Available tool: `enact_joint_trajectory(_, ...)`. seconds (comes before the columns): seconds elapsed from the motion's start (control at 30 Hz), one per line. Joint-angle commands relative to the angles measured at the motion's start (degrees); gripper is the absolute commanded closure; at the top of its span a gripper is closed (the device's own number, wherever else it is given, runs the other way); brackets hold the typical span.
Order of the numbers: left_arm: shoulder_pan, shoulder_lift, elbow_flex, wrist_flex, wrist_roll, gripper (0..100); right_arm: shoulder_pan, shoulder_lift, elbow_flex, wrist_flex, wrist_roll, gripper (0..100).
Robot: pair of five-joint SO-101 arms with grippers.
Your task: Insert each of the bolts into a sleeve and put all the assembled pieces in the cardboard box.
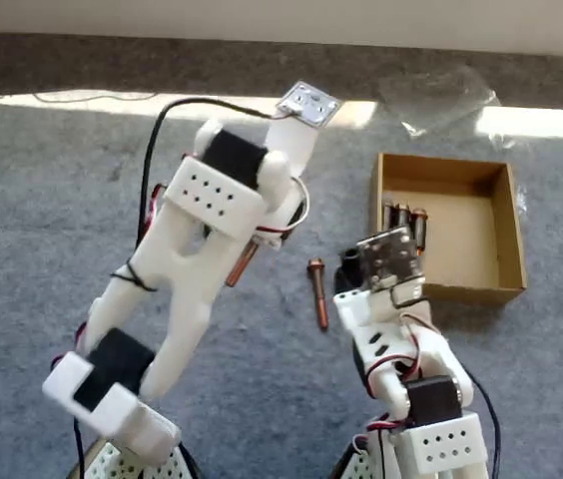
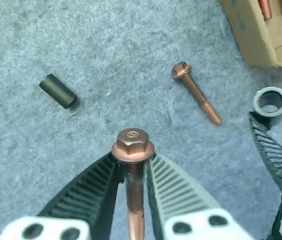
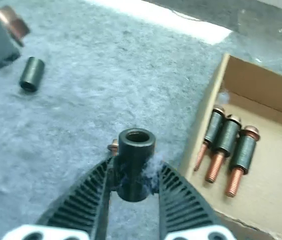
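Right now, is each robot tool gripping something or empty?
Left tool: closed, holding a copper-coloured hex-head metal bolt.
Right tool: closed, holding a dark cylindrical metal sleeve.

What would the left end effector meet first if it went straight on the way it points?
Probably bare carpet, between the loose sleeve and the loose bolt, touching neither; depth is hard to judge.

The left gripper [image 2: 134, 165] clamps a copper bolt [image 2: 133, 146], a second bolt [image 2: 196, 93] lying nearby.
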Motion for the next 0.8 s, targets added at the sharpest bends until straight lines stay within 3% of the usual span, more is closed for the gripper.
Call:
enact_joint_trajectory(0.0, -4.97, -10.95, 5.58, -0.44, -2.02, 100, -5.23, -0.57, -0.48, -1.98, -0.7, 99.4)
enact_joint_trajectory(0.2, -12.44, -19.38, 17.36, -7.56, -1.93, 100, -10.77, -0.48, -1.01, -2.95, -0.7, 99.4)
enact_joint_trajectory(0.47, -17.54, -31.87, 31.96, -17.58, -2.2, 100, -12.79, 1.19, 8.04, -26.59, -0.35, 99.4)
enact_joint_trajectory(0.63, -18.86, -41.19, 40.66, -24.53, -11.6, 99, -15.43, 2.86, 12.7, -36.79, -0.35, 99.4)
enact_joint_trajectory(0.77, -18.86, -47.69, 47.25, -30.86, -12.22, 99, -16.84, 3.12, 13.23, -44.7, -0.7, 99.4)
